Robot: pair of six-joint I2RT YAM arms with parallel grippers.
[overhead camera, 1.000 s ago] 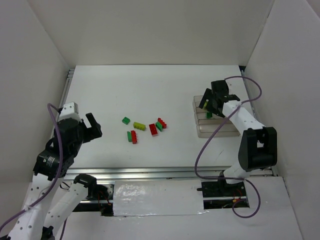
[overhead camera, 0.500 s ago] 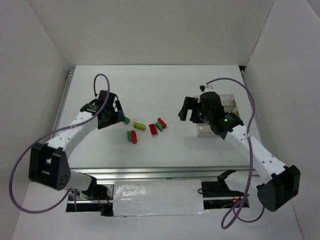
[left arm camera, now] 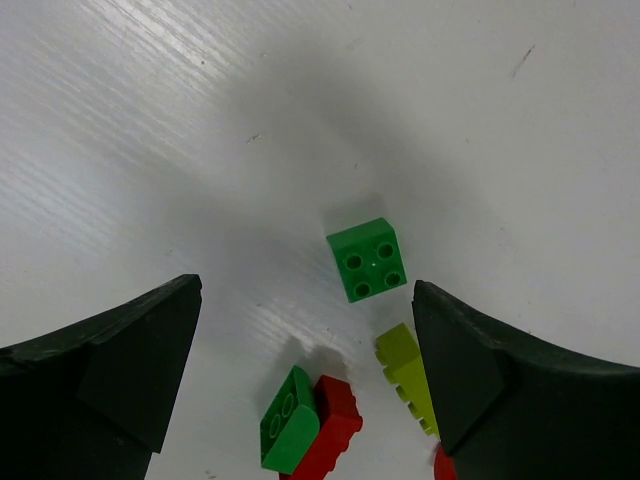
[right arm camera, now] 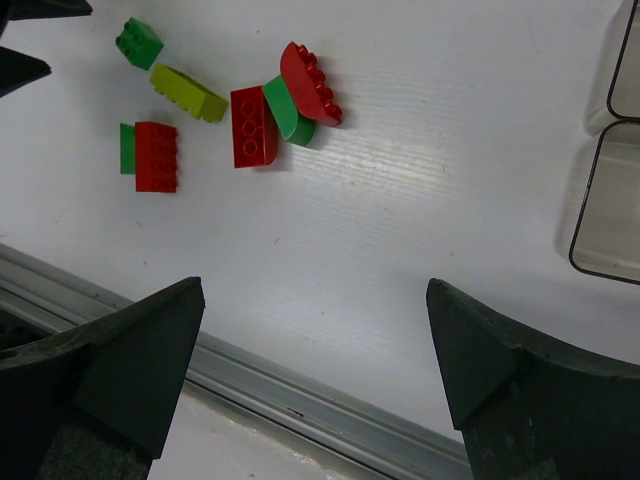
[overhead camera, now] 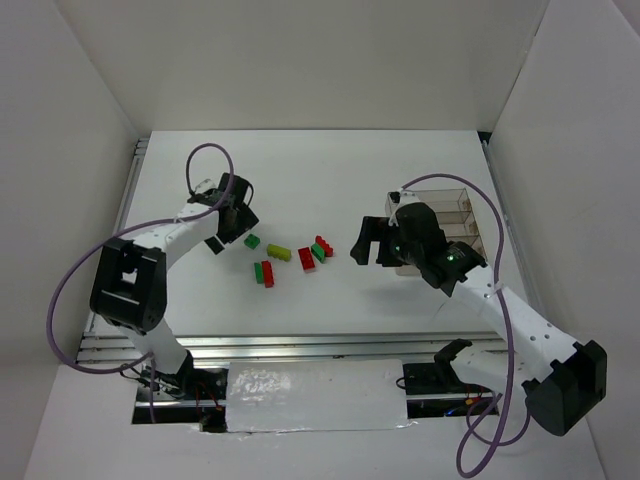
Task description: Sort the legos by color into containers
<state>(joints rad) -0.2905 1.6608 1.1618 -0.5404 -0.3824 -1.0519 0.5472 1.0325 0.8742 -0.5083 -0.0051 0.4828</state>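
Legos (overhead camera: pixel 307 258) lie mid-counter (overhead camera: pixel 330 170), with the containers (overhead camera: pixel 450 210) at 3 o'clock. Left wrist: a green brick (left arm camera: pixel 367 259) sits at 12 o'clock from the left end effector (left arm camera: pixel 305 295), whose fingers are apart. Right wrist: the right end effector (right arm camera: pixel 315 290) is spread wide, with bricks at 11 o'clock.

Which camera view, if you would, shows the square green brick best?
Left wrist: the square green brick lies large and centred between the jaws. Top external shows only a speck; right wrist shows it small, top-left.

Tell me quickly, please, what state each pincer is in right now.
Left pincer: open, holding nothing.
Right pincer: open, holding nothing.
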